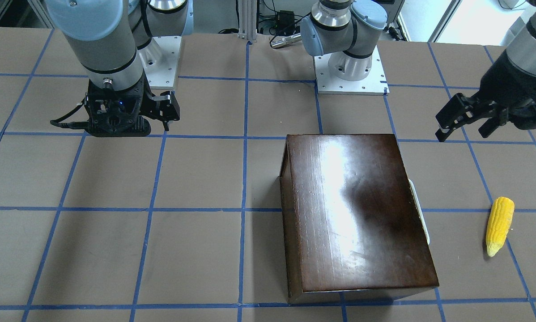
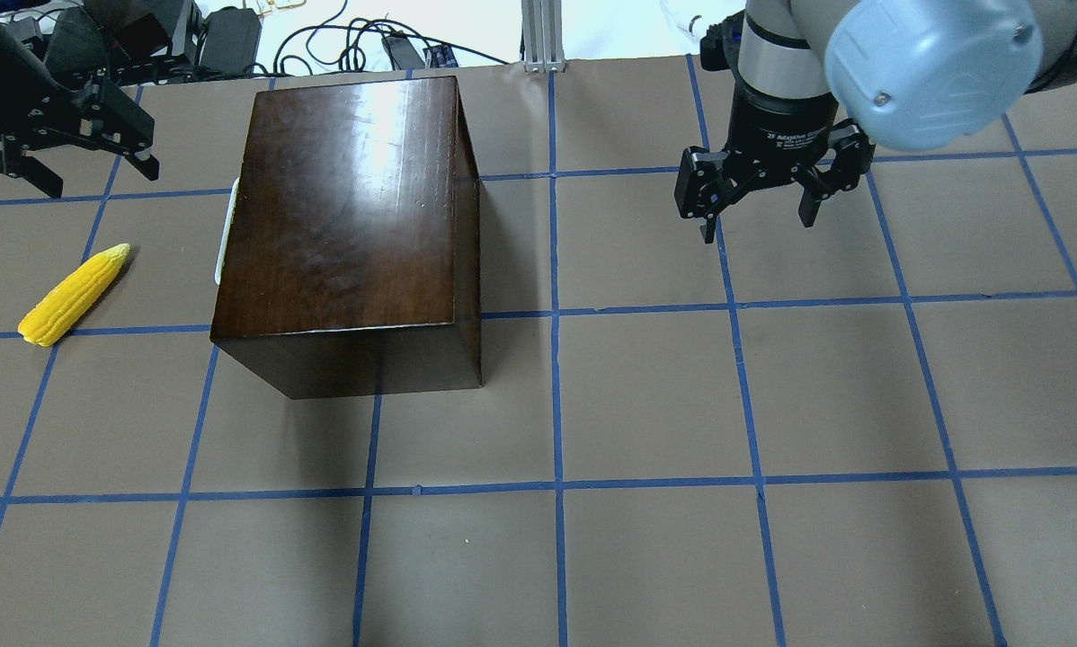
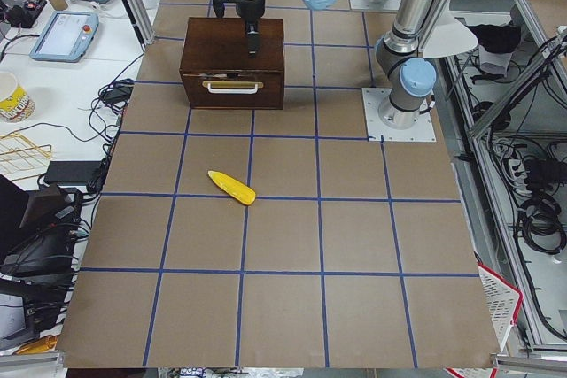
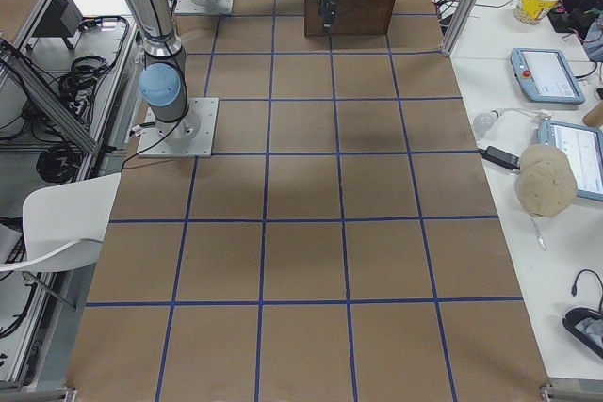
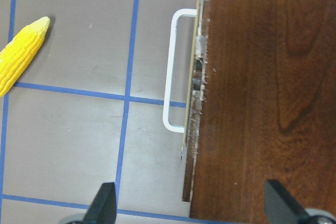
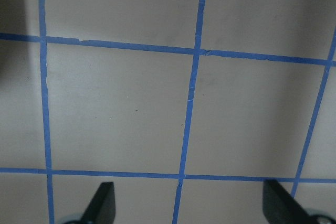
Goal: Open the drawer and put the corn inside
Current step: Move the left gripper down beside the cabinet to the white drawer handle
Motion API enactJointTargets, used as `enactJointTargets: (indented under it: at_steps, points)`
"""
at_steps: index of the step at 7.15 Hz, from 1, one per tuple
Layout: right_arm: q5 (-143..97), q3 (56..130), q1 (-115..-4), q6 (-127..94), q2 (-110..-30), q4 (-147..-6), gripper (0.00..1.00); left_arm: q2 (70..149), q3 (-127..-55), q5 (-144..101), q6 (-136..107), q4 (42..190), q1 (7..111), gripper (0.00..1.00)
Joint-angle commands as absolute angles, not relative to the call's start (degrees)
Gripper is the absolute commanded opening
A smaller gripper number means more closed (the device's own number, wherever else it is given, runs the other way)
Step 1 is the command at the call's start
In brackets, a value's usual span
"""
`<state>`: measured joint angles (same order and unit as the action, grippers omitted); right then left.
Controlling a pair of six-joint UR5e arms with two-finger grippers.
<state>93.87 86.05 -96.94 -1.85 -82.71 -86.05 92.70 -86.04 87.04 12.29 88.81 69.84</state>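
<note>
Blue-gridded table (image 2: pixel 772 404), shut drawer (image 3: pixel 232 88), corn (image 2: pixel 73 295) well apart

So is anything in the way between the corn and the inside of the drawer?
Yes, the drawer itself: it is shut in the glossy dark-brown wooden box, white loop handle facing the small yellow toy corn cob. Nothing else visible lies between them.

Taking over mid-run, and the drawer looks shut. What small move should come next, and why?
Probably bring the left gripper down to the white handle, jaws around its bar. The drawer is shut, its handle faces that arm's side, and the left gripper is open and empty nearby. The corn lies loose beyond it; the right gripper hangs open farther off.
</note>
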Motion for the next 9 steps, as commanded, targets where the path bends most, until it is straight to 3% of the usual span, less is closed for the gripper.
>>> enactJointTargets:
  at_steps: [1,9]
  points:
    - [93.9,86.0,-96.9,-1.8,-82.7,-86.0,1.0,95.3,-86.1,83.4,21.7,88.8,63.0,1.0]
    - [93.9,86.0,-96.9,-1.8,-82.7,-86.0,1.0,106.8,-87.3,73.5,31.6,83.9,61.0,1.0]
